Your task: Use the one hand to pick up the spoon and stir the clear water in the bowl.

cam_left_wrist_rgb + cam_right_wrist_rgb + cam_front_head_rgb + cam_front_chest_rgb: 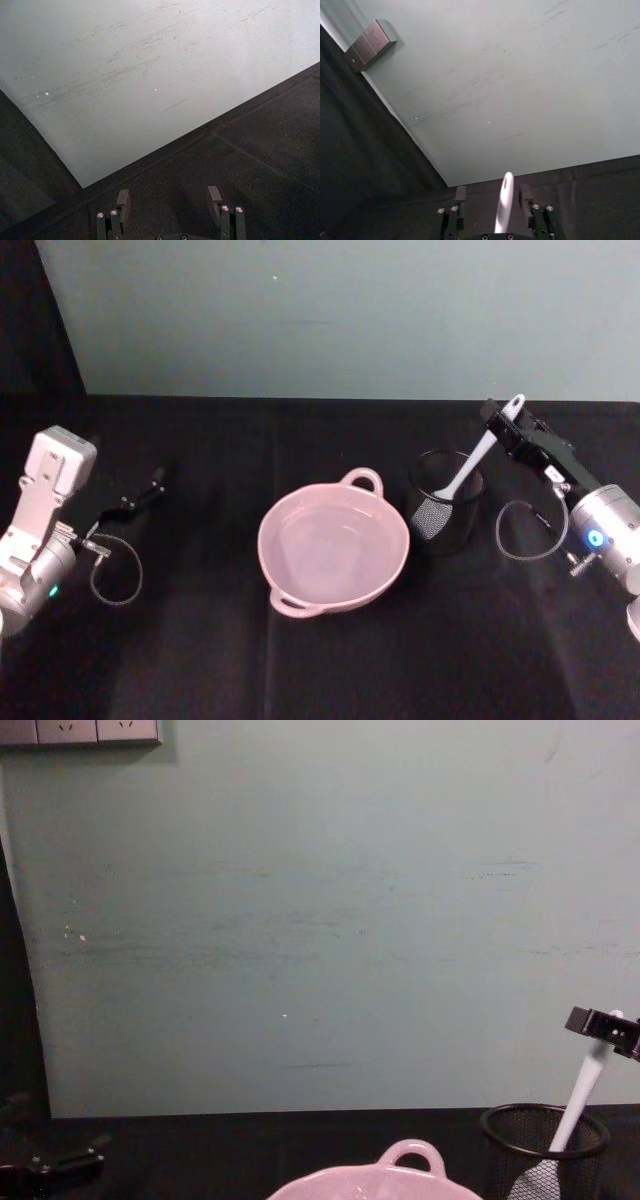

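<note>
The white spoon (468, 468) stands tilted in a black wire-mesh cup (446, 525), head down and handle up. My right gripper (503, 421) is at the handle's upper end. In the right wrist view the spoon (504, 202) rises between the right gripper's (493, 192) spread fingers, with a gap on each side, so it is open around the handle. The pale pink bowl (263, 540) with clear water sits at the table's centre, left of the cup. In the chest view the spoon (586, 1088) leans out of the cup (545, 1152) beside the bowl (410, 1167).
My left gripper (153, 483) rests parked and open at the table's left, far from the bowl; its fingers (123, 198) face the wall. A black cloth covers the table. A green wall stands behind, with wall sockets (80, 731) high on the left.
</note>
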Robot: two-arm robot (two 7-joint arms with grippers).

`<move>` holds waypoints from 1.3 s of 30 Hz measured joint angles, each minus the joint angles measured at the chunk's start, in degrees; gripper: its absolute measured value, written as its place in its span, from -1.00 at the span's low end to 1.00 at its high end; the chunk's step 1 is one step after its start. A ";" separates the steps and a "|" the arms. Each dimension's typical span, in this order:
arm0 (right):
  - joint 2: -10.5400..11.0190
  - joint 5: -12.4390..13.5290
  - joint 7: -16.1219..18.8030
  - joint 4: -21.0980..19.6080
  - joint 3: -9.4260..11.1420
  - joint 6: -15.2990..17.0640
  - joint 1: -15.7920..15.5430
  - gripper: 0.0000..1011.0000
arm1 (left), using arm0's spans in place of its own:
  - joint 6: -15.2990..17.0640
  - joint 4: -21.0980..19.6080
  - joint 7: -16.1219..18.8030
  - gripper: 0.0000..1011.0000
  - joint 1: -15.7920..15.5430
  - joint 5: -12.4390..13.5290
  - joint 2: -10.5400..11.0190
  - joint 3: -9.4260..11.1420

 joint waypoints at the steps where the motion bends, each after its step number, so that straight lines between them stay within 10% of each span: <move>1: 0.12 0.08 -0.07 -0.08 0.05 0.00 -0.10 0.34 | 0.00 0.00 0.00 1.00 0.00 0.00 0.00 0.00; 16: 3.95 -0.67 -2.99 -5.52 0.41 2.18 -3.59 0.99 | 0.00 0.00 0.00 1.00 0.00 0.00 0.00 0.00; 31: 13.59 -12.78 -10.85 -15.89 -1.66 13.79 -7.46 0.99 | 0.00 0.00 0.00 1.00 0.00 0.00 0.00 0.00; 39: 12.30 -21.66 -12.51 -9.88 -4.69 7.61 -3.80 0.99 | 0.00 0.00 0.00 1.00 0.00 0.00 0.00 0.00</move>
